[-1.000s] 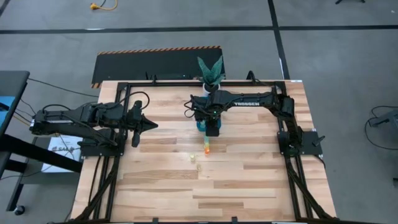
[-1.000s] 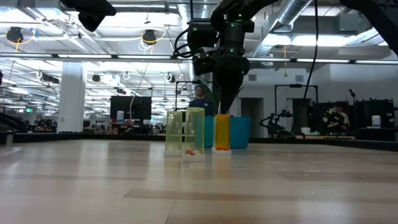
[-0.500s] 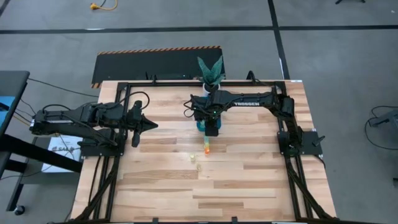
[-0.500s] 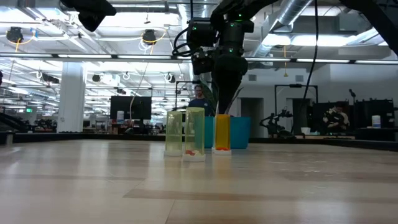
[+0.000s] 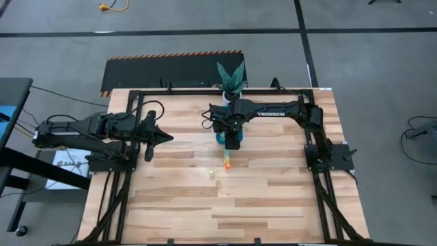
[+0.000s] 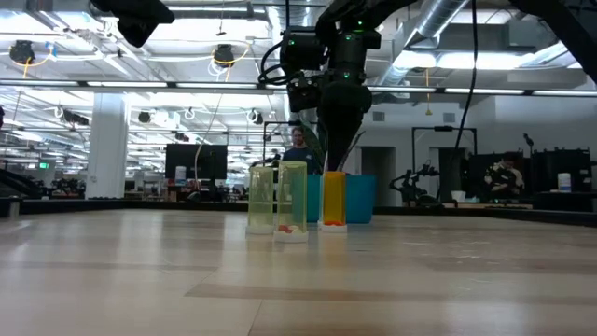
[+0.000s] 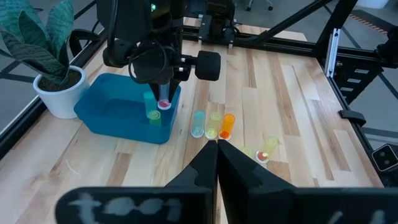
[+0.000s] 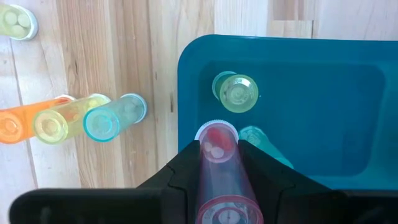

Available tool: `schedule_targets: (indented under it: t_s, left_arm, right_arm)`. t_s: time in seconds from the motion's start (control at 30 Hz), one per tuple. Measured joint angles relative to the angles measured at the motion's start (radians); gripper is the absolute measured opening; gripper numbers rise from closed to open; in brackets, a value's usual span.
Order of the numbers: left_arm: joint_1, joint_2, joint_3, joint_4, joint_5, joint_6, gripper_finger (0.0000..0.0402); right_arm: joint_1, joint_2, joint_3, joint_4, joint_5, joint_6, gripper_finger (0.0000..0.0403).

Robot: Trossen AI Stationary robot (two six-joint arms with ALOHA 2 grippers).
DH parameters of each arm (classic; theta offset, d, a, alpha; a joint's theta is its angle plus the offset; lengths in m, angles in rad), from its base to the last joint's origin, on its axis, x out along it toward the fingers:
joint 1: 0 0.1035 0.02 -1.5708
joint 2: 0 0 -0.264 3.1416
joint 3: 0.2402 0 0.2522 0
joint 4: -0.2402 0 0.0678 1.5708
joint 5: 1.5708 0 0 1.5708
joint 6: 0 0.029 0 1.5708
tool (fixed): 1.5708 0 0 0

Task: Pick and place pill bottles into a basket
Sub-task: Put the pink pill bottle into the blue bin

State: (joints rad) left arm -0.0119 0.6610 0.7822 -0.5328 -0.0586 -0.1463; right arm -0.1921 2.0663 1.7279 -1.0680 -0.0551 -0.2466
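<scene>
My right gripper (image 5: 232,141) hangs over the teal basket (image 8: 323,93) and is shut on a pink pill bottle (image 8: 217,168). A green bottle (image 8: 235,92) stands upright inside the basket. Light-blue (image 8: 109,118), yellow (image 8: 59,119) and orange (image 8: 12,124) bottles stand in a row on the table beside the basket. Two more yellow bottles (image 7: 264,152) stand nearer the front. My left gripper (image 5: 167,137) is shut and empty, left of the basket. My right gripper pinches the pink bottle's sides (image 8: 219,186) between its two fingers, which come from above and point down. The bottle hangs upright, its white-rimmed lower end (image 7: 163,104) inside the basket near the wall. I cannot tell whether it touches the floor.
A white pot with a green plant (image 7: 53,93) stands just beyond the basket at the table's far edge. The black frame rails (image 5: 136,92) run around the table. Bare wood (image 5: 239,205) lies toward the near edge.
</scene>
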Motion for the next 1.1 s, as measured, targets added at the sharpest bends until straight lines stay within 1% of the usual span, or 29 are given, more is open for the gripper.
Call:
schedule_targets:
  t_s: [0.37,0.67,0.8,1.1]
  left_arm:
    - [0.000,0.000,0.000,0.000,0.000,0.000,0.0000]
    - [0.000,0.000,0.000,0.000,0.000,0.000,0.0000]
    - [0.000,0.000,0.000,0.000,0.000,0.000,0.0000]
    - [0.000,0.000,0.000,0.000,0.000,0.000,0.0000]
  right_arm:
    - [0.000,0.000,0.000,-0.001,0.000,-0.042,0.0088]
    - [-0.005,0.000,0.000,-0.005,-0.001,-0.024,0.0088]
    - [-0.007,0.000,0.000,-0.005,-0.021,-0.008,0.0088]
    - [-0.008,0.000,0.000,0.001,-0.022,-0.015,0.0088]
